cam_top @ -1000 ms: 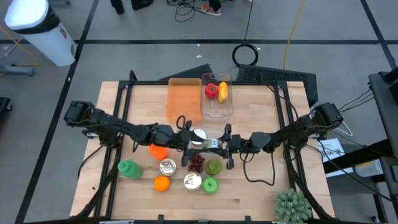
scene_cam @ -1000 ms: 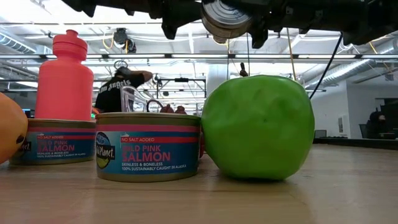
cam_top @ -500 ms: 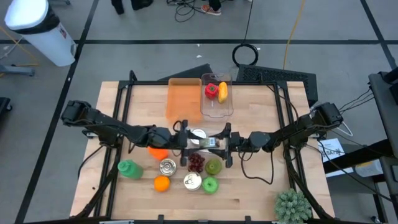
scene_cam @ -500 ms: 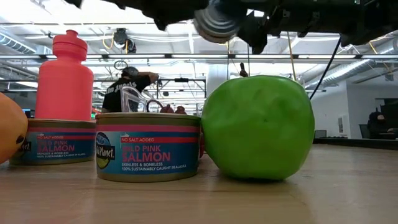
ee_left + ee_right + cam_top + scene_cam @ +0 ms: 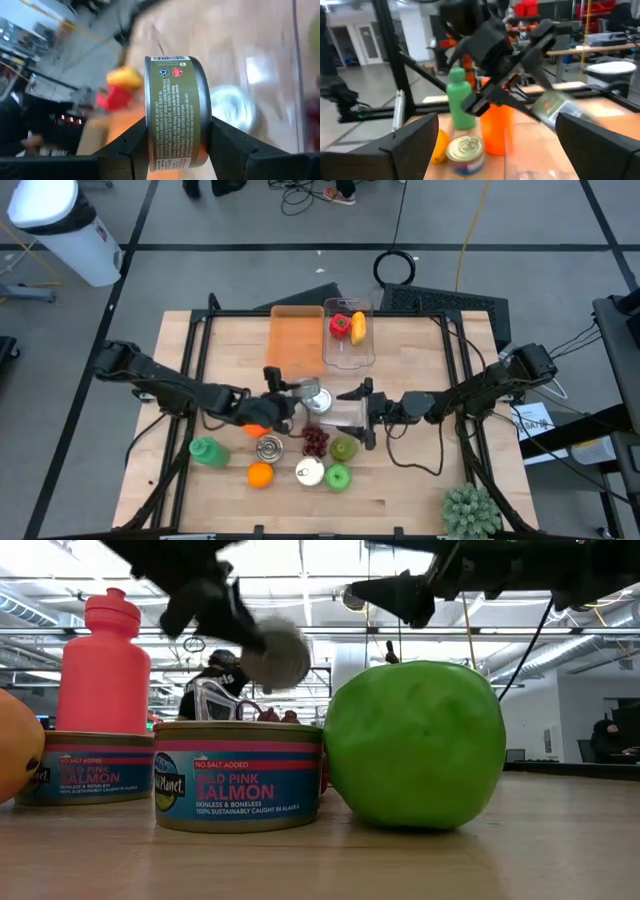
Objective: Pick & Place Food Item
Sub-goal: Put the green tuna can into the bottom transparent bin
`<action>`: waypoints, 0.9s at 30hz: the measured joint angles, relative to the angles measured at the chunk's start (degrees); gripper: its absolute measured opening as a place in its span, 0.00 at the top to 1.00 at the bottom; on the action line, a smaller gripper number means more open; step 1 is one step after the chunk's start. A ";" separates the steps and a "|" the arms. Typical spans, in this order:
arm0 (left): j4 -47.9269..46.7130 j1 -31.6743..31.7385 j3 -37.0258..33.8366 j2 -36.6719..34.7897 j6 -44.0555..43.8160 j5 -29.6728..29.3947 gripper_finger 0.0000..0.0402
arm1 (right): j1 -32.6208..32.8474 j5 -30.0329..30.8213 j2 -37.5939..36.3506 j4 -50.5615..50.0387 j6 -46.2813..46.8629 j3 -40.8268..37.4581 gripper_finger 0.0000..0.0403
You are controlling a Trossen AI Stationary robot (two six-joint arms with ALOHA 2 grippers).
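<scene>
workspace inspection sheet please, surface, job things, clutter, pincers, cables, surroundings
surface: wooden table, black frame around it.
job's things: green-labelled can held off the table; clear bin holding a red and a yellow item.
clutter: three tins, orange, two green apples, grapes, green bottle, orange board.
pincers: left pincer shut on the can; right pincer open, empty, beside it.
cables: black loops by the right arm; coil on the floor behind.
surroundings: white bin, small plant, person in the background.
</scene>
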 joint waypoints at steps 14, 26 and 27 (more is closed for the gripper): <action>9.09 3.90 0.04 13.24 2.79 7.93 0.58 | -0.50 0.05 -0.01 -1.10 0.12 0.01 0.06; 11.16 4.77 0.15 15.90 1.56 8.51 0.57 | -0.59 0.02 -0.01 -1.14 0.08 0.01 0.06; 11.39 4.77 0.15 15.89 0.77 8.56 0.52 | -0.59 0.02 -0.01 -1.19 0.05 0.01 0.06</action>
